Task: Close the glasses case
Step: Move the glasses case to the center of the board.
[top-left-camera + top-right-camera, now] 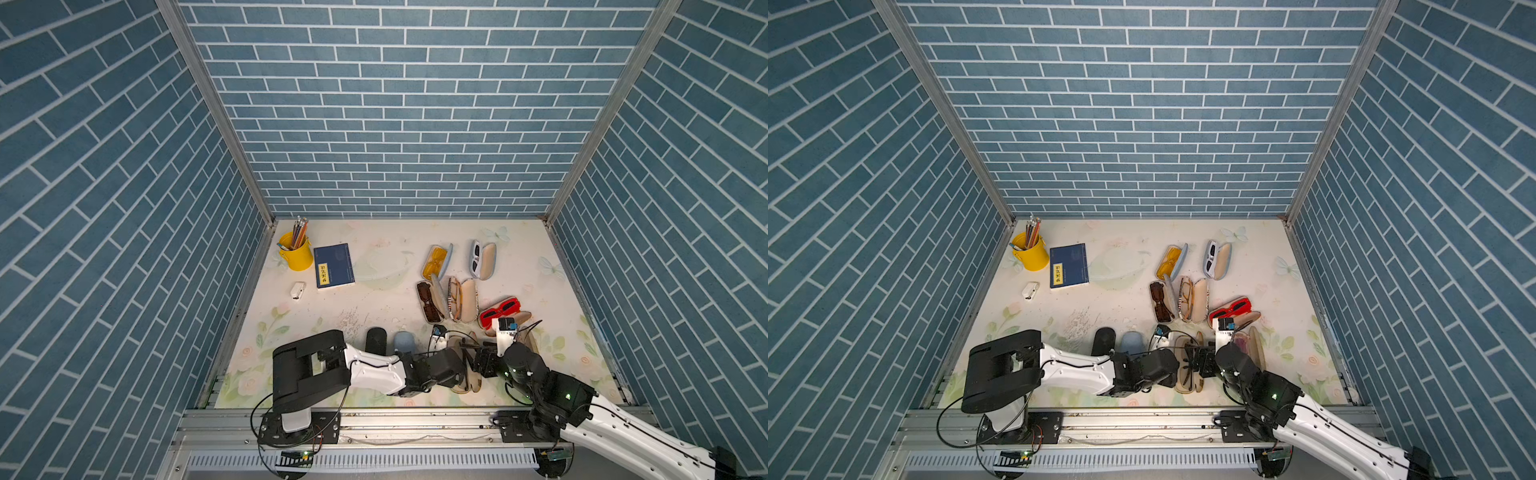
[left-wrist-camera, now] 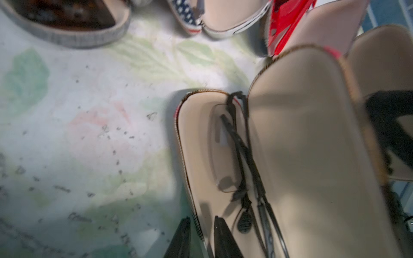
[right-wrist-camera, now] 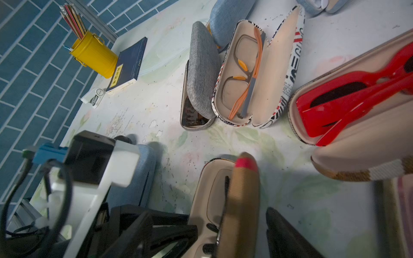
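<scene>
The glasses case (image 1: 468, 385) lies open near the front edge, brown outside and beige inside, seen in both top views (image 1: 1185, 380) between my two arms. Thin black glasses (image 2: 242, 156) lie in its tray (image 2: 196, 160). Its lid (image 2: 312, 145) stands raised, with its brown back (image 3: 243, 201) facing the right wrist camera. My left gripper (image 2: 201, 234) is narrowly open, one finger on each side of the tray's stitched rim. My right gripper (image 3: 210, 223) is wide open around the raised lid, and its outer finger (image 3: 281, 232) stands apart from the lid.
Several open cases with glasses crowd behind and to the right: red sunglasses (image 1: 500, 311), a patterned case (image 1: 462, 305), a grey case (image 1: 430, 301). A closed black case (image 1: 375, 340) and a blue one (image 1: 404, 343) lie left. A yellow pencil cup (image 1: 296, 254) and a book (image 1: 333, 266) stand at the back left.
</scene>
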`<state>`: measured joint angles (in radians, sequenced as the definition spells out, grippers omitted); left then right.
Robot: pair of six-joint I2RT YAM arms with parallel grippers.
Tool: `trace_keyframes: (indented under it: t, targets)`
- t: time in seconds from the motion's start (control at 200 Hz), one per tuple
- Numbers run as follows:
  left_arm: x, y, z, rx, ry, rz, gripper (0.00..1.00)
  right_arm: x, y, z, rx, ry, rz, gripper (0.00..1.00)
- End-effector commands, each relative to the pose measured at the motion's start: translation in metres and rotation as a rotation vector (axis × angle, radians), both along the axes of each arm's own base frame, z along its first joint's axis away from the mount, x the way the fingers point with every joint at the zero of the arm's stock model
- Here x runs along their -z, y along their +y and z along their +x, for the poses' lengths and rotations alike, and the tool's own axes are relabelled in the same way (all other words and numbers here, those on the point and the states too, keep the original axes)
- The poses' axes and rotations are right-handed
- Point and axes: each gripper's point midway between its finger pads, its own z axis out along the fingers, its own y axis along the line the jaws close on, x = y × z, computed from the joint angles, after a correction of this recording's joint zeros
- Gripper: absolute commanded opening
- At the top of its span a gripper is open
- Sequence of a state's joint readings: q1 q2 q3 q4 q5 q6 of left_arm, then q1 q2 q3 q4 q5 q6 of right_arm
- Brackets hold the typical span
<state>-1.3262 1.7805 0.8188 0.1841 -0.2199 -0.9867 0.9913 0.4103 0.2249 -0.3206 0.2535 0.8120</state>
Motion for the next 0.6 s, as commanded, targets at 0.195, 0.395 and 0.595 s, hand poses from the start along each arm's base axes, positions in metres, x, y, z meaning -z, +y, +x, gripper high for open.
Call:
trace_keyframes:
  t: [0.195, 0.395, 0.595]
  targets:
    - [0.01, 0.013, -0.001, -0.027, 0.012, -0.022, 0.21, 0.002, 0.011, -0.001, -0.054, 0.005, -0.012, 0.74]
    - [0.006, 0.016, 0.0, -0.035, 0.006, -0.034, 0.2, 0.005, 0.012, -0.002, -0.06, 0.009, -0.012, 0.72]
    - [0.007, 0.023, 0.0, -0.05, 0.009, -0.039, 0.19, 0.003, 0.014, -0.003, -0.069, 0.002, 0.019, 0.71]
